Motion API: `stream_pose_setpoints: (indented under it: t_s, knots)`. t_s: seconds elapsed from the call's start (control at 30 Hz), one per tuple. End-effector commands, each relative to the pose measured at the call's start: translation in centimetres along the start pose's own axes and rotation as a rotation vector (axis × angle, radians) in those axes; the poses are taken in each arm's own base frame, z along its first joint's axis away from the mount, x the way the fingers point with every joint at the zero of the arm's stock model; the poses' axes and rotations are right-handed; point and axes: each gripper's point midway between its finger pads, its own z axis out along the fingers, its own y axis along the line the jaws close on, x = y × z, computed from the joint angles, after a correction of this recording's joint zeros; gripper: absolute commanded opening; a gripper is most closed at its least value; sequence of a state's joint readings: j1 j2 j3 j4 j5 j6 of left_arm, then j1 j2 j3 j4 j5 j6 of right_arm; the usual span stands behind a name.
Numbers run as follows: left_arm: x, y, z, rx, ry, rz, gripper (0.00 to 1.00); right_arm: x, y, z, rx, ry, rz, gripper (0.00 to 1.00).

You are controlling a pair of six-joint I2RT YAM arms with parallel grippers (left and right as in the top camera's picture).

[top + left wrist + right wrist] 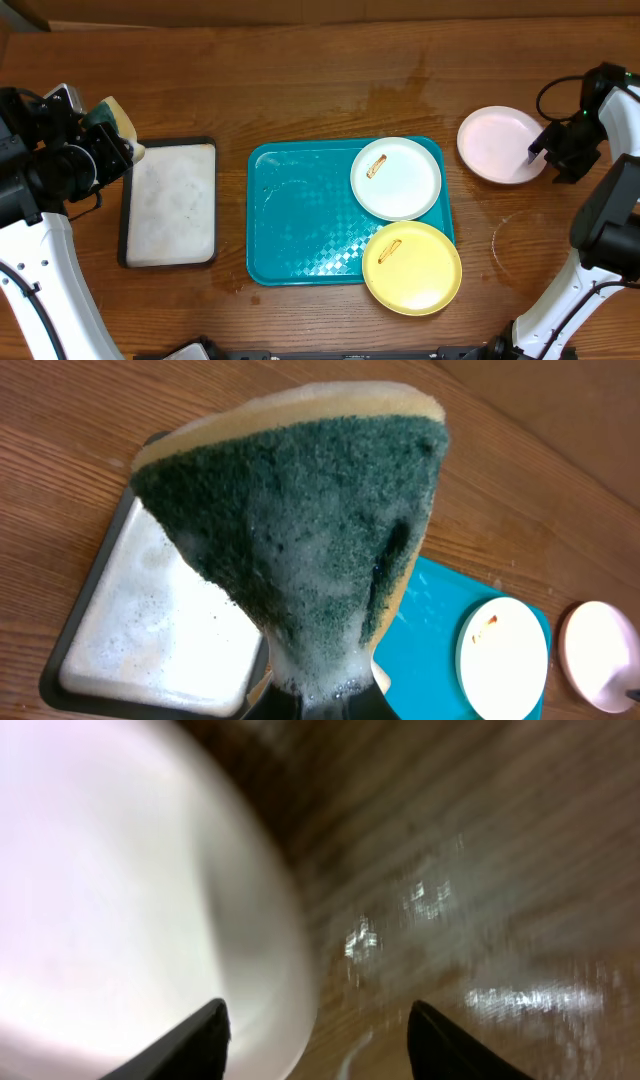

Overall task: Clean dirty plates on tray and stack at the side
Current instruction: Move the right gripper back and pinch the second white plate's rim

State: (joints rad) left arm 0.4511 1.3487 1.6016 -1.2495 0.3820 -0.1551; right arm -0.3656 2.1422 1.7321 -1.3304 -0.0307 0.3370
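Note:
The turquoise tray (300,220) lies mid-table. A white plate (396,178) with a brown smear rests in its far right corner. A yellow plate (411,267), also smeared, overlaps the tray's near right corner. A third pale plate (500,143) lies on the bare wood at the right. My right gripper (540,155) is at that plate's right edge, open. In the right wrist view the plate's rim (270,950) lies between the spread fingers of the gripper (318,1020). My left gripper (320,700) is shut on a soapy green-and-yellow sponge (300,540), held at the far left (115,118).
A black-rimmed tray (124,220) with a foamy white surface sits left of the turquoise tray, below the sponge. Wet streaks mark the wood behind the tray (400,95), and a water ring (515,245) lies near the right arm.

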Motion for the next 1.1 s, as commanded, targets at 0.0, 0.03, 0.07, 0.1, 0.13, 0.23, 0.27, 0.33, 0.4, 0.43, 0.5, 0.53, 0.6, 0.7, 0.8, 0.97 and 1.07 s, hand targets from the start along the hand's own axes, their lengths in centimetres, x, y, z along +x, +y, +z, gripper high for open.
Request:
stream_pose_setpoints:
  t_s: [0.0,0.03,0.07,0.1,0.13,0.23,0.27,0.33,0.4,0.43,0.5,0.53,0.6,0.7,0.8,0.97,1.07]
  knots:
    - [-0.3,-0.6,-0.2,0.014,-0.007,0.014,0.04,0.0,2.3,-4.7,-0.112,-0.033,-0.012,0.59]
    - [-0.3,-0.6,-0.2,0.014,-0.007,0.014,0.04,0.8,3.5,-5.7,-0.168,-0.005,-0.03,0.59]
    - [-0.3,-0.6,-0.2,0.014,-0.007,0.014,0.04,1.5,4.5,-6.5,-0.212,0.018,-0.075,0.58]
    - [-0.3,-0.6,-0.2,0.014,-0.006,0.013,0.04,2.3,5.4,-7.1,-0.244,0.035,-0.126,0.58]
    - [-0.3,-0.6,-0.2,0.014,-0.005,0.013,0.04,3.1,6.0,-7.5,-0.254,0.051,-0.166,0.58]
    - [-0.1,-0.5,-0.2,0.013,0.0,0.011,0.04,5.1,7.5,-7.4,-0.231,0.089,-0.215,0.57]
    - [-0.1,-0.5,-0.2,0.013,0.0,0.011,0.04,5.7,8.0,-7.0,-0.223,0.1,-0.235,0.57]
    - [-0.1,-0.5,-0.2,0.012,0.003,0.01,0.04,7.2,8.9,-6.4,-0.194,0.124,-0.278,0.57]
    - [0.0,-0.5,-0.2,0.012,0.004,0.01,0.04,8.4,9.3,-5.6,-0.145,0.136,-0.318,0.57]
    - [0.0,-0.5,-0.2,0.012,0.004,0.009,0.04,9.1,9.6,-5.1,-0.124,0.146,-0.338,0.57]
    - [-0.1,-0.5,-0.2,0.012,0.003,0.01,0.04,10.5,10.3,-4.2,-0.103,0.172,-0.37,0.55]
    - [-0.1,-0.5,-0.2,0.012,0.003,0.01,0.04,11.2,10.5,-3.8,-0.088,0.184,-0.388,0.54]
    - [-0.1,-0.5,-0.2,0.012,0.003,0.01,0.04,12.4,10.7,-2.8,-0.049,0.199,-0.422,0.53]
    - [-0.1,-0.5,-0.2,0.012,0.003,0.01,0.04,13.8,11.2,-1.3,-0.01,0.208,-0.467,0.47]
    - [-0.1,-0.5,-0.2,0.012,0.003,0.01,0.04,14.9,11.6,0.3,0.015,0.214,-0.502,0.44]
    - [0.0,-0.5,-0.2,0.012,0.004,0.01,0.04,16.0,12.1,2.8,0.035,0.202,-0.527,0.44]
    - [0.0,-0.5,-0.2,0.012,0.004,0.01,0.04,16.4,12.2,3.8,0.035,0.2,-0.541,0.36]
